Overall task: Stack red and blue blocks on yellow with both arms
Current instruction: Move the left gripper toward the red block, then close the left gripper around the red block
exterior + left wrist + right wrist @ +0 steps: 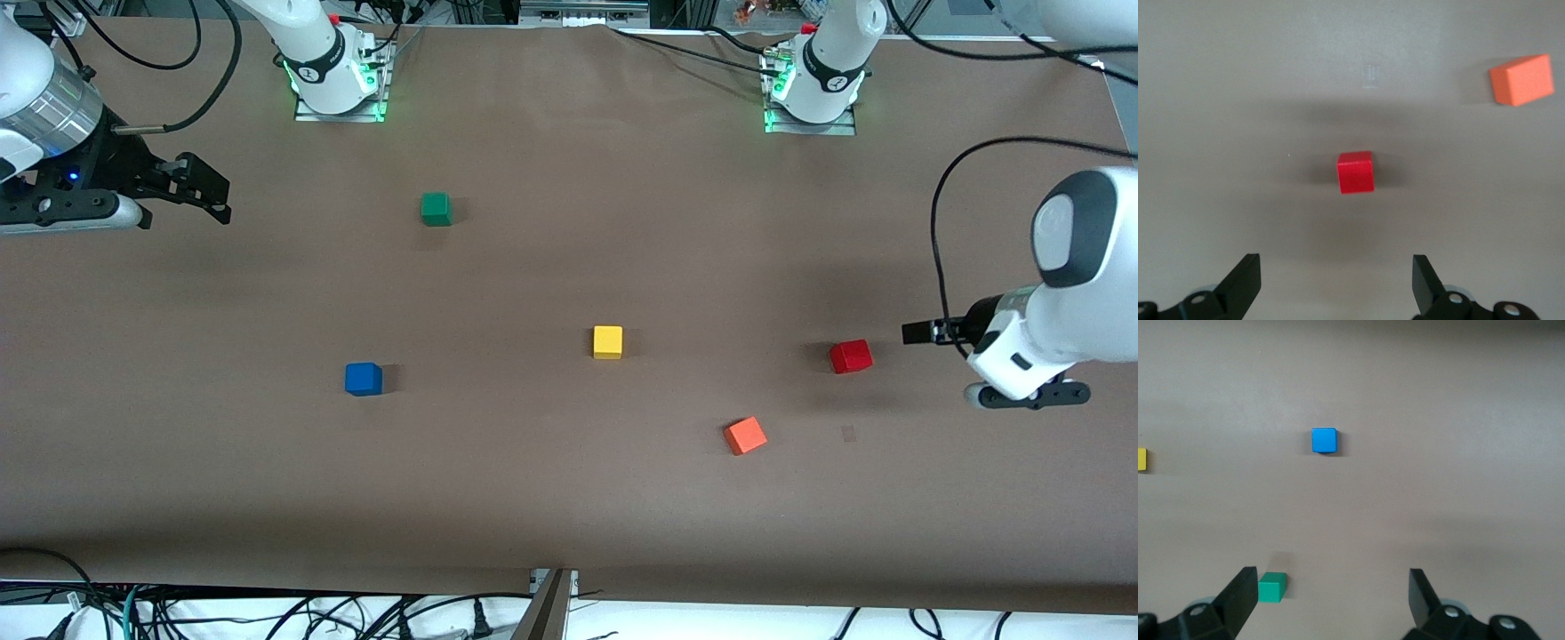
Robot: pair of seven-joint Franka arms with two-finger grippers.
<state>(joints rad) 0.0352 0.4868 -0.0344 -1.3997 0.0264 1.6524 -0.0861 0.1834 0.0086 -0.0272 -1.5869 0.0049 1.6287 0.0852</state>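
Observation:
The deep red cube lies toward the left arm's end of the table. The blue cube lies toward the right arm's end, and the yellow cube sits between them. My left gripper hangs open and empty in the air beside the red cube. In the left wrist view that gripper has the red cube ahead of its open fingers. My right gripper is open and empty, up at the right arm's end. Its wrist view shows the blue cube and the yellow cube's edge.
A lighter orange-red cube lies nearer the front camera than the red cube; it also shows in the left wrist view. A green cube lies farther from the camera than the blue cube, and it shows in the right wrist view.

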